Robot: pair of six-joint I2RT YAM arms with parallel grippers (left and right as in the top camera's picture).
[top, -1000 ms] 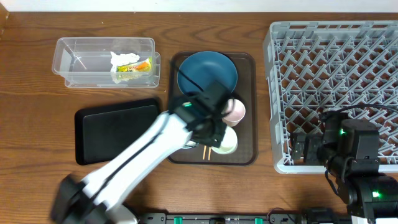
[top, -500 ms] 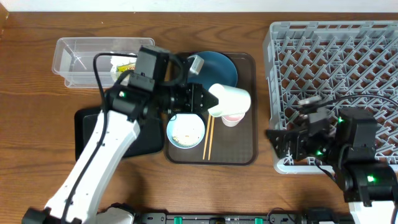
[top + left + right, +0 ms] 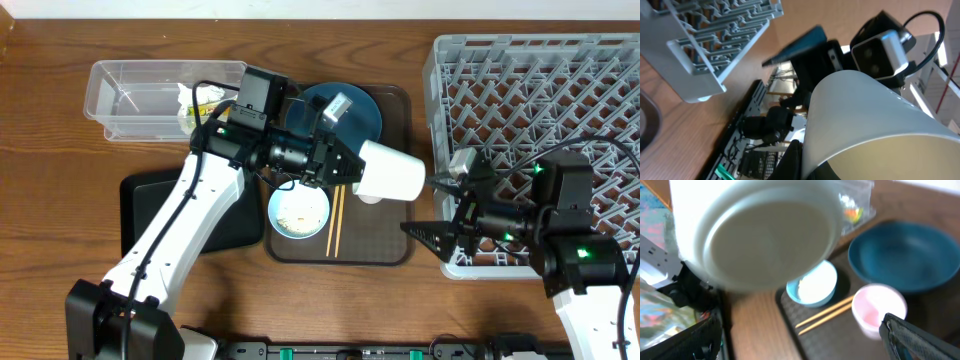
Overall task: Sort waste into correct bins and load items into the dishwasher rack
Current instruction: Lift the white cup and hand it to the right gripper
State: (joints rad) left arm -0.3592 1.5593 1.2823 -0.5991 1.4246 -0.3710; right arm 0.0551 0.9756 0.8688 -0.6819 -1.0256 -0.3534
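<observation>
Counter (image 3: 60, 230): bare wood along the left and front.
Rack (image 3: 540, 90): fills the right side. Its left edge runs near the brown tray (image 3: 375, 240), with a narrow strip of counter between.
Black tray (image 3: 145, 205): just beside the brown tray's left edge, with the left arm crossing above it.
Clear tub (image 3: 165, 66): far left, tissue (image 3: 188, 95) inside.
Blue plate (image 3: 365, 115): far end of the brown tray.
Bowl (image 3: 272, 212): near end, crumbs (image 3: 298, 212) inside, chopsticks (image 3: 335, 222) just beside it on the right.
Left pincer (image 3: 347, 170): pinching a white cup (image 3: 392, 173), tipped sideways in the air above the brown tray's right edge.
Right pincer (image 3: 445, 205): spread wide over the strip at the rack's near-left corner, close to the cup.
Second cup (image 3: 878, 305): upright on the brown tray.
</observation>
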